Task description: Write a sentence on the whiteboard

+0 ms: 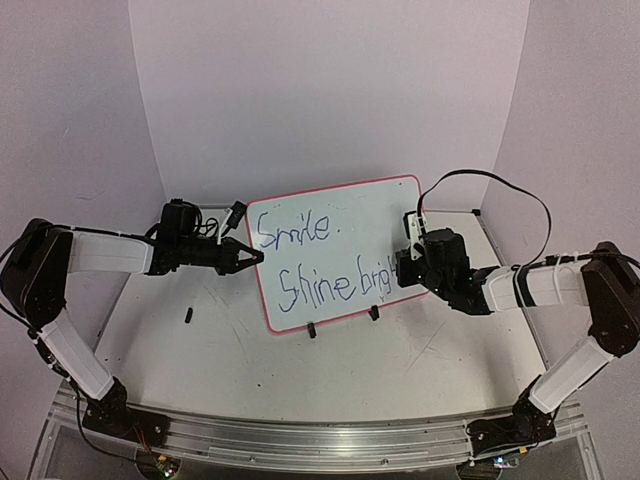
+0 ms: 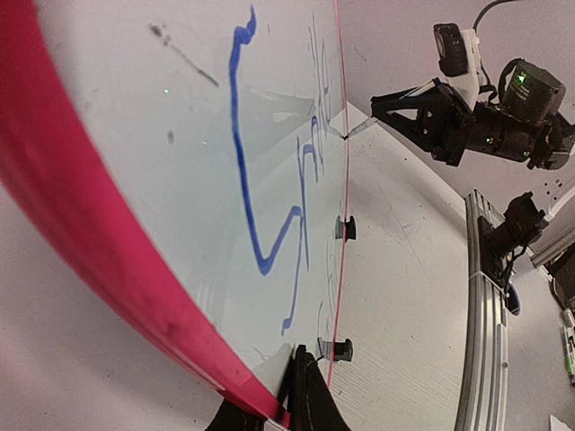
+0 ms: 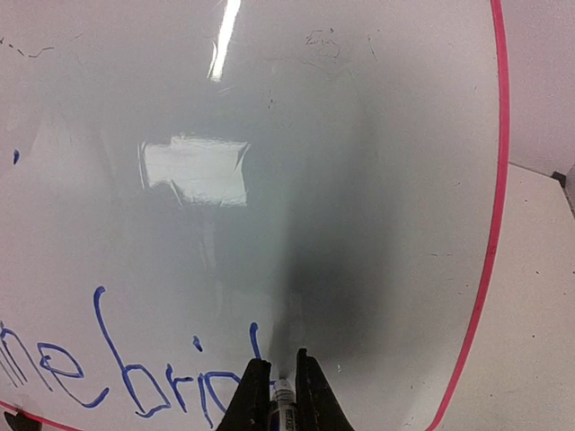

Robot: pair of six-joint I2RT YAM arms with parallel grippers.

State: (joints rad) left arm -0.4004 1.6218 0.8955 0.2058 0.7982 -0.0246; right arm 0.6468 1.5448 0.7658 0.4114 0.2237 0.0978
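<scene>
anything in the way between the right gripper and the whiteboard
Nothing visible. The right gripper holds a marker with its tip right at the whiteboard, just past the last blue letters. The board beyond is bare. The left gripper clamps the opposite edge, out of the way.

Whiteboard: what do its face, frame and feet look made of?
Whiteboard face: a smooth, glossy coated sheet, maybe melamine or painted metal; it mirrors the lights as bright patches. Frame: red-pink, likely moulded plastic, with a soft sheen and rounded corners. Feet: small black clips, seemingly plastic, though too small to be sure.
</scene>
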